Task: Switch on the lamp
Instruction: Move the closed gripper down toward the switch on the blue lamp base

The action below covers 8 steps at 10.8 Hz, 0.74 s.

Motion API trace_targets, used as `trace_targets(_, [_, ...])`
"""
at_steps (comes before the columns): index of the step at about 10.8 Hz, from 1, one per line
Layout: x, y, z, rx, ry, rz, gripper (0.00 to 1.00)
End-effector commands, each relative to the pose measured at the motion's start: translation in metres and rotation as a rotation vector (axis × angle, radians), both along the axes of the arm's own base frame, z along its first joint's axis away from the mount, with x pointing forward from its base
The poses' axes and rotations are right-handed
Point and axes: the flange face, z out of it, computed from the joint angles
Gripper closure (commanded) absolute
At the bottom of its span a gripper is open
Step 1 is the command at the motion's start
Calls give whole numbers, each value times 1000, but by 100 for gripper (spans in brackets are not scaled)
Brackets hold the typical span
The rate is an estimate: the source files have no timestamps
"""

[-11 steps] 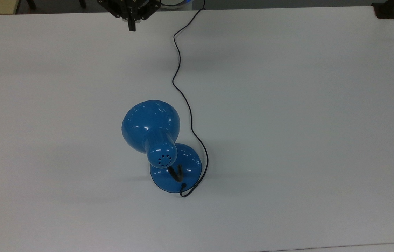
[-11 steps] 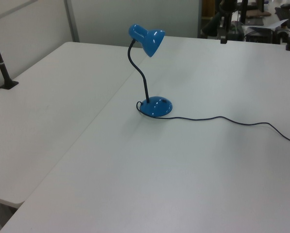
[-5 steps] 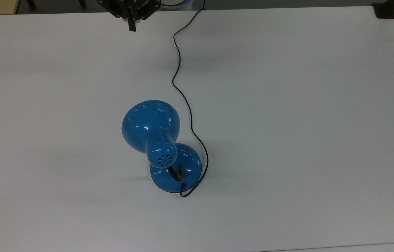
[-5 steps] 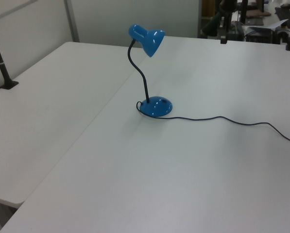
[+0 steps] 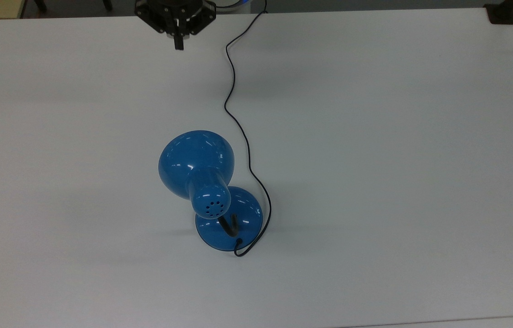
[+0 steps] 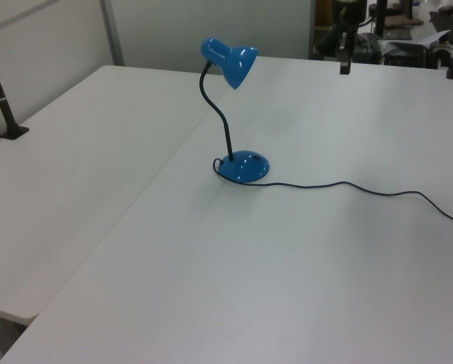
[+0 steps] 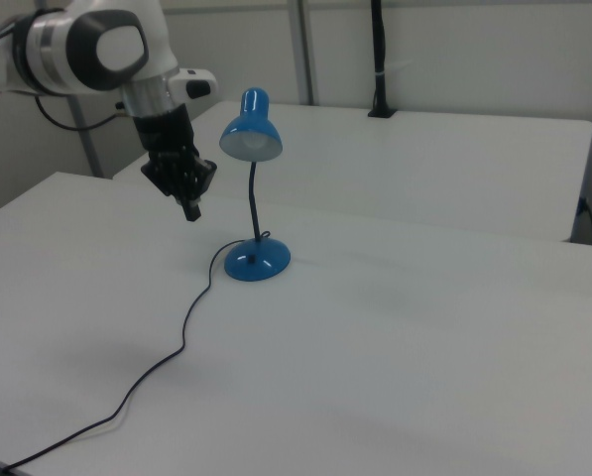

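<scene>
The blue lamp stands near the middle of the white table (image 5: pixel 375 182), and its bulb looks unlit. Its dome shade (image 5: pixel 196 164) tips toward the top view's upper left above the round base (image 5: pixel 243 214). A black gooseneck (image 6: pixel 220 114) joins shade and base. The thin black cord (image 5: pixel 237 130) runs from the base to the table's far edge. My gripper (image 5: pixel 177 44) hangs over the far edge, well away from the lamp, fingers shut on nothing. In the right view the gripper (image 7: pixel 190 210) is high above the table, on the right view's left of the shade (image 7: pixel 251 134).
A black clamp (image 5: pixel 502 13) sits at the table's corner in the top view's upper right. In the left view a second white table (image 6: pixel 67 167) adjoins, with a black post (image 6: pixel 2 106) at its edge. Cluttered equipment (image 6: pixel 408 38) stands behind the far edge.
My gripper has shifted slightly to the top view's right and a little further in over the table. The lamp and cord have not moved.
</scene>
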Motion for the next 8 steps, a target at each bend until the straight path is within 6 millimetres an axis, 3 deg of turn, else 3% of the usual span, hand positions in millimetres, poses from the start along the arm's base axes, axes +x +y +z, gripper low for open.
trace_targets(1, [25, 5, -46, 4, -40, 52, 100])
trace_targets(5, [60, 10, -97, 12, -141, 78, 100])
trace_targets(8, [73, 14, -139, 20, -260, 118, 100])
